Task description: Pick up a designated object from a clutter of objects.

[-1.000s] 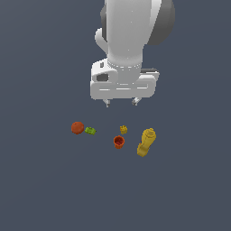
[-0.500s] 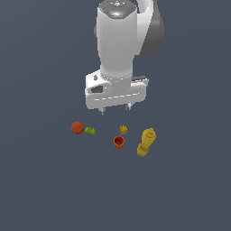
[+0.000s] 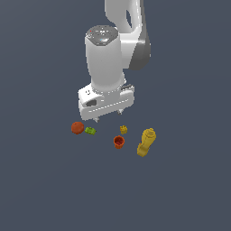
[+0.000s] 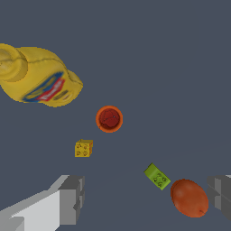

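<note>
The lime-green studded brick (image 3: 90, 131) lies on the dark floor, just to the exterior view's right of the orange-red ball (image 3: 77, 127). In the wrist view the brick (image 4: 157, 176) lies between my fingers, close to the ball (image 4: 189, 197). My gripper (image 3: 109, 116) hangs above and a little to the exterior view's right of the brick, open and empty. Both fingers (image 4: 67, 198) show wide apart in the wrist view, and the gripper (image 4: 144, 198) touches nothing.
A tiny yellow brick (image 3: 123, 130) (image 4: 83, 148), a small red cup (image 3: 118, 142) (image 4: 109, 119) and a larger yellow bottle (image 3: 146, 141) (image 4: 38, 81) lie to the exterior view's right of the green brick. The floor is plain dark grey.
The arm has swung toward the exterior view's left and come lower, bringing the open gripper closer to the green brick and ball. The objects have not moved.
</note>
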Robot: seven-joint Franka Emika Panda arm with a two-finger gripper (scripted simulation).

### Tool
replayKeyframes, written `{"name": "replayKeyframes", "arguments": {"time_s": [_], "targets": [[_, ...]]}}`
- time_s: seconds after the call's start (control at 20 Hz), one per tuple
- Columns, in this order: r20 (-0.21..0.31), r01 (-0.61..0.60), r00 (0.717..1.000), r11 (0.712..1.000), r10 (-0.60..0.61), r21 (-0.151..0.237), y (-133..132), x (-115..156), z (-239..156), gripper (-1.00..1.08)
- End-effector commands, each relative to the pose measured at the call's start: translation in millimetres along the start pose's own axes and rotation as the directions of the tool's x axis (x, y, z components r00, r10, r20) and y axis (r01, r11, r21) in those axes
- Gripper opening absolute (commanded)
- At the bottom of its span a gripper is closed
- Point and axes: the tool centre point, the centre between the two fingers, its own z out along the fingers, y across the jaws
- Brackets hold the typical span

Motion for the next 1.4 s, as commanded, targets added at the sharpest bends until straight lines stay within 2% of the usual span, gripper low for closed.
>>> {"name": "replayKeyframes", "arguments": {"time_s": [0.0,0.3,0.65,1.0,1.35], "targets": [[-0.001,0.049,0.999,0.999,-0.049,0.001,6.6,-3.9,10.7,1.00],[-0.003,0.164,0.987,0.987,-0.164,0.003,21.6,-14.6,35.8,1.00],[-0.004,0.294,0.956,0.956,-0.294,0.004,37.9,-29.2,64.4,1.00],[-0.005,0.418,0.908,0.908,-0.418,0.003,52.7,-46.1,92.3,1.00],[-0.005,0.535,0.845,0.845,-0.535,0.002,65.8,-65.0,119.3,1.00]]}}
